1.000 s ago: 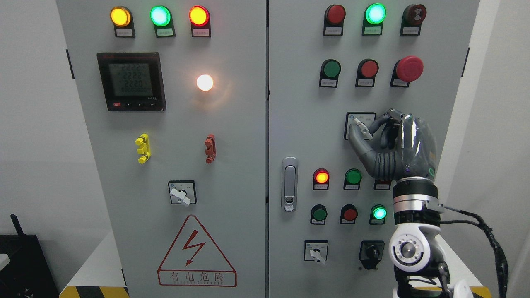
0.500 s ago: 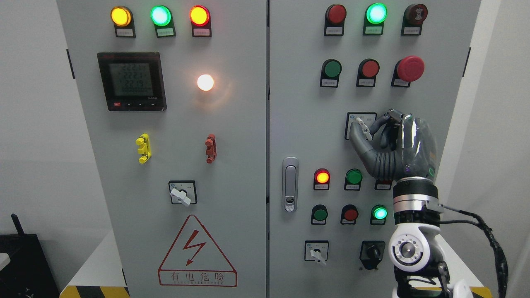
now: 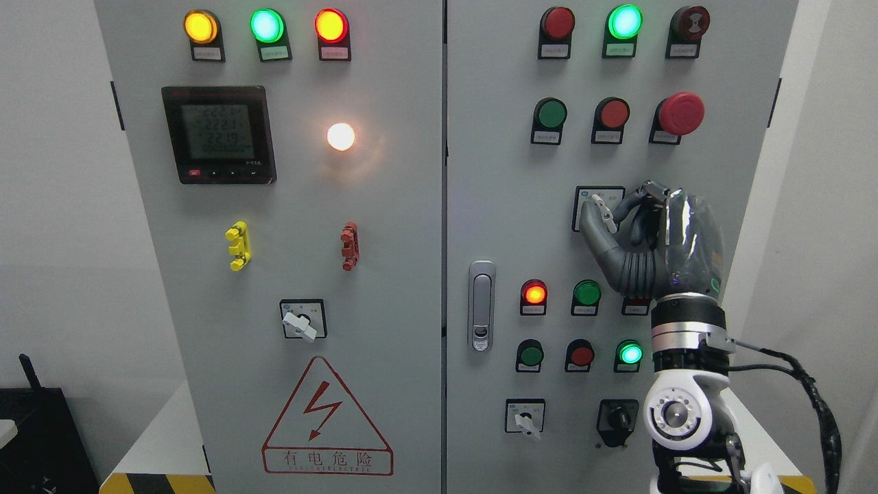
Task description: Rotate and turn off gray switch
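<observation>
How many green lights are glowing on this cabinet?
3: top of left door, top of right door, lower right door. The robot's hand may hide another.

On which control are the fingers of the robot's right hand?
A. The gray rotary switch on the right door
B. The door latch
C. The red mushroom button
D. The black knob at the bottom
A: the right hand pinches the gray rotary switch below the red mushroom button.

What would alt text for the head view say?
The robot's right hand pinches the gray switch on a gray control cabinet of lit lamps and buttons. A red mushroom button sits above.
</observation>
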